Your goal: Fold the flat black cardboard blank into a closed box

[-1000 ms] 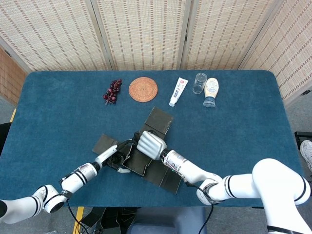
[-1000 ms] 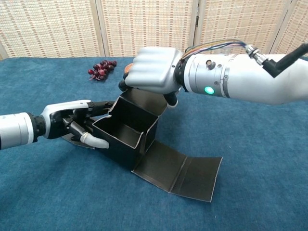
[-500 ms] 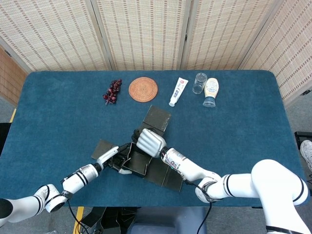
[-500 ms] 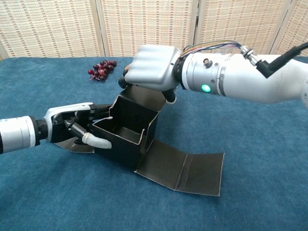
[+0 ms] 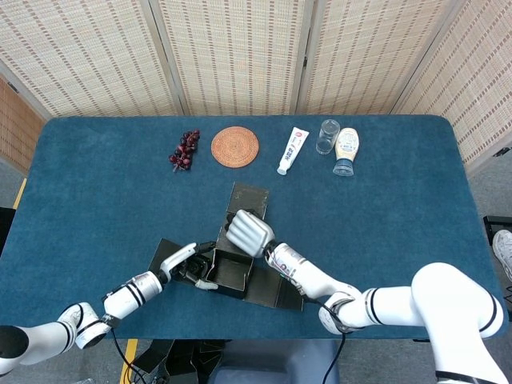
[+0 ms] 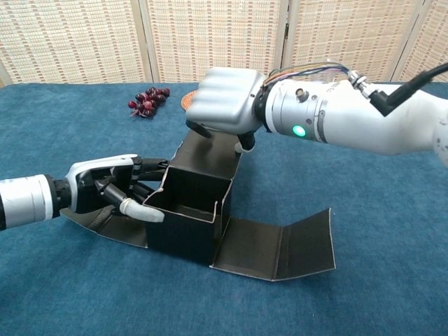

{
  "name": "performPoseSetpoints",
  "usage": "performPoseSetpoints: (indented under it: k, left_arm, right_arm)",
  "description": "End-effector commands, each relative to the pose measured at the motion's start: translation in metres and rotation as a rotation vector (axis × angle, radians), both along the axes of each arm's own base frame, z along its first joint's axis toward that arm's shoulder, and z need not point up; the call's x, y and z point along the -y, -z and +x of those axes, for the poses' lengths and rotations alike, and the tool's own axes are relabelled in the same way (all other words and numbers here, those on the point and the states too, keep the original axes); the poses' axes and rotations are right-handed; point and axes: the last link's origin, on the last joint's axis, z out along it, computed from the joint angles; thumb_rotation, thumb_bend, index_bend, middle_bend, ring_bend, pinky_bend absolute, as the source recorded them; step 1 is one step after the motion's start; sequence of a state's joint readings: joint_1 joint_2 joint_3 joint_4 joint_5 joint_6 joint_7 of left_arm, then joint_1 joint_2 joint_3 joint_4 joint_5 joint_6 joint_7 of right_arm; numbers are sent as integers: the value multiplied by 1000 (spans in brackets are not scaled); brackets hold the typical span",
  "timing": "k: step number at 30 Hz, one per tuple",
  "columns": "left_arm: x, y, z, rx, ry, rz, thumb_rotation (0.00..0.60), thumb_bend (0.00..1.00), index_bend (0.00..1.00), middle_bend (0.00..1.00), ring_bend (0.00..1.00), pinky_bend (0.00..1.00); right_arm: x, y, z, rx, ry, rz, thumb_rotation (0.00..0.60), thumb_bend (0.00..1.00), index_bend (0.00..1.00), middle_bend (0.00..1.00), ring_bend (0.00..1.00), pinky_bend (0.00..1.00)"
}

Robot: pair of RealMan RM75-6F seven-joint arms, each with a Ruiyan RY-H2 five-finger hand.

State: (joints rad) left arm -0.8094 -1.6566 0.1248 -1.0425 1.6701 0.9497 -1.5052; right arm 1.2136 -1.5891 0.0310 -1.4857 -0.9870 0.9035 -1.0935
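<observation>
Setting: woven reed screen panels [image 5: 240,48] stand behind a desk [image 5: 400,208] covered in blue, carpet-like cloth.
Task object: black cardboard blank [image 6: 192,217], matte, creased along its scores, lies near the desk's 6 o'clock edge in the head view. Its centre already forms an open-topped rectangular tub; one long scored flap [image 6: 280,241] lies out at 3 o'clock in the chest view, its end tilted up, and another panel [image 5: 249,198] runs toward 12 o'clock in the head view.
Left hand: left hand [image 6: 115,192], white shell with dark fingers, rests at the tub's 9 o'clock wall, its fingers spread on the cardboard and a pale fingertip at the rim; it braces the box and does not enclose it.
Right hand: right hand [image 6: 224,101], smooth grey-white, has its fingers curled over the top of the rear panel at 12 o'clock; whether it truly pinches the cardboard cannot be told.
Step in hand: judged as raising and squaring the walls, with no lid closed yet.
Next move: probably bring the rear panel upright or over the opening while the left hand steadies the tub; thin card may spring back.
Background objects: grape bunch [image 5: 184,150], round woven coaster [image 5: 234,146], white tube [image 5: 293,150], clear glass [image 5: 327,136] and squeeze bottle [image 5: 346,150] lie along the 12 o'clock edge.
</observation>
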Motion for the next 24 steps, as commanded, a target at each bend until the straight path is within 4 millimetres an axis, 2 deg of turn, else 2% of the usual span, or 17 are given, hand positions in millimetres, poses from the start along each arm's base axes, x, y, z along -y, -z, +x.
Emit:
performPoseSetpoints:
  k: [1,7,13,19,24]
  left_arm:
    - [2,1,-1,-3,3,4,600,102,239,245,679,921]
    - [3,4,-1,-9,4,13,600,102,246,247,678,920]
    - [5,5,-1,-11,7,9,600,102,250,249,663,919]
    - [5,1,-3,13,-19,7,600,137,283,292,670,919]
    - [4,-4,-6,38,-55,0,600,138,285,292,664,919]
  right_arm:
    - [-1,-2,0,12,7,0,600,208,355,342,815,967]
    - [-3,-13,0,67,31,6,600,207,317,316,798,967]
    - [-9,-33,-4,190,107,39,600,207,278,294,781,967]
    - [-14,-60,-16,321,199,51,600,208,262,291,776,967]
    - [-14,-79,-34,419,289,49,600,207,261,289,775,967]
